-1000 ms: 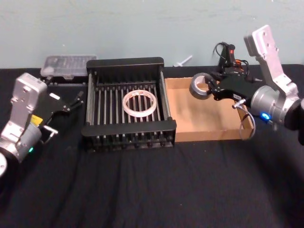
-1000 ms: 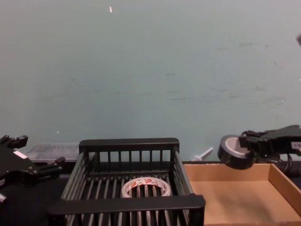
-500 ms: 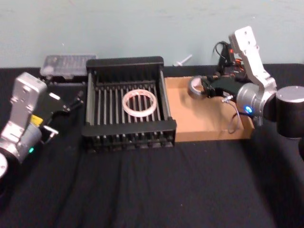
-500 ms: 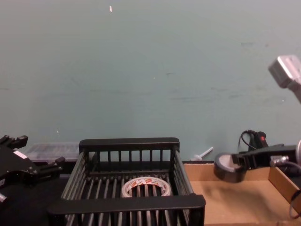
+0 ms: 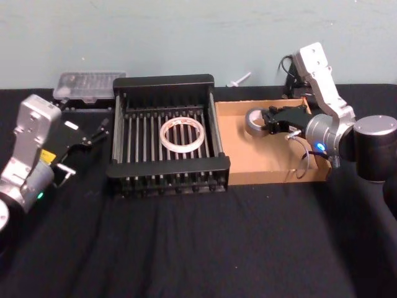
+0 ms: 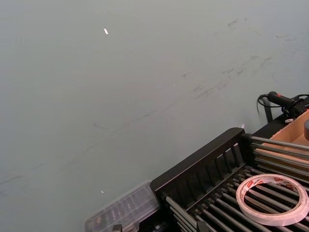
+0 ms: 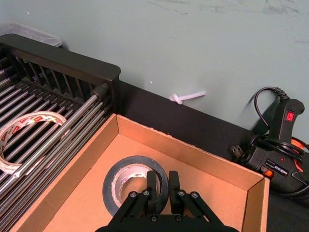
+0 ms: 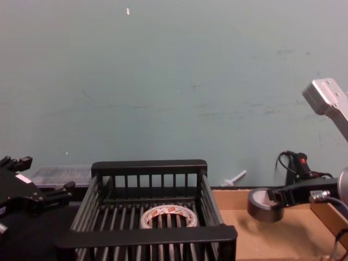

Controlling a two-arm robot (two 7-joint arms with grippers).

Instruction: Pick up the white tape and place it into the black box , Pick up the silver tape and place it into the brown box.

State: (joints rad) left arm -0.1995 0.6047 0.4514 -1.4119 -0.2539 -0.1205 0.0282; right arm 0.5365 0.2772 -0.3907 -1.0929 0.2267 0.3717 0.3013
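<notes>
Left gripper (image 5: 93, 133) sits at the left edge of the head view beside the black box (image 5: 167, 177), fingers spread and holding nothing. White tape (image 5: 182, 135) lies flat on the crate's slatted floor at frame centre. Further back at upper right, the right gripper (image 7: 162, 189) is clamped on the silver tape (image 7: 133, 186), inside the brown box (image 5: 271, 172)

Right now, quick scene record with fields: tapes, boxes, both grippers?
white tape: flat on black box floor
silver tape: held over brown box, far-left part
right gripper: fingers shut on silver tape wall
left gripper: parked left of black box, fingers open
extras: glue gun behind brown box
</notes>
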